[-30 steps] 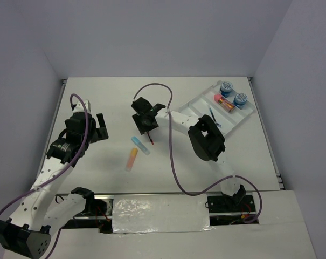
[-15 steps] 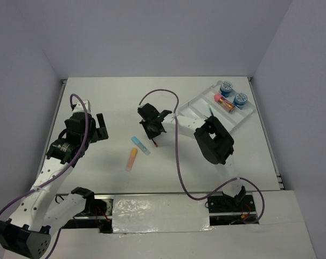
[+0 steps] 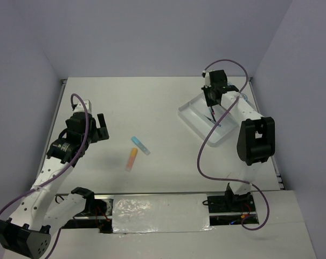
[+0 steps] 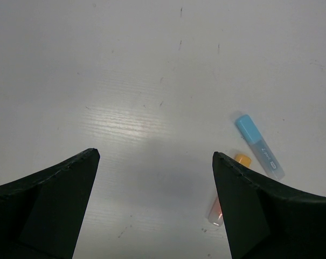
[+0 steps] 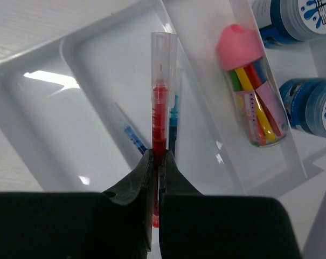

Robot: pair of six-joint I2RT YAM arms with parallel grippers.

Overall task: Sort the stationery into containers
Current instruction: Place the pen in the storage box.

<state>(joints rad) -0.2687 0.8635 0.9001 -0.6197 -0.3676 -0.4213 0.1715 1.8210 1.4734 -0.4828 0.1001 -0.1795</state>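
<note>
Over the white tray, my right gripper is shut on a red pen whose clear cap points away from me. Below it, two blue pens lie in a long compartment. A pink-capped tube fills the neighbouring compartment, with two blue jars beyond it. In the top view the right gripper hangs above the tray. A light-blue bar and an orange bar lie mid-table. My left gripper is open and holds nothing, with both bars just to its right.
The tray sits at the far right, close to the right wall. The right arm's purple cable loops over the table in front of the tray. Walls enclose the table on three sides.
The right gripper closed on the red pen at mid-table and carried it right and back to above the tray. The left arm has stayed still.
</note>
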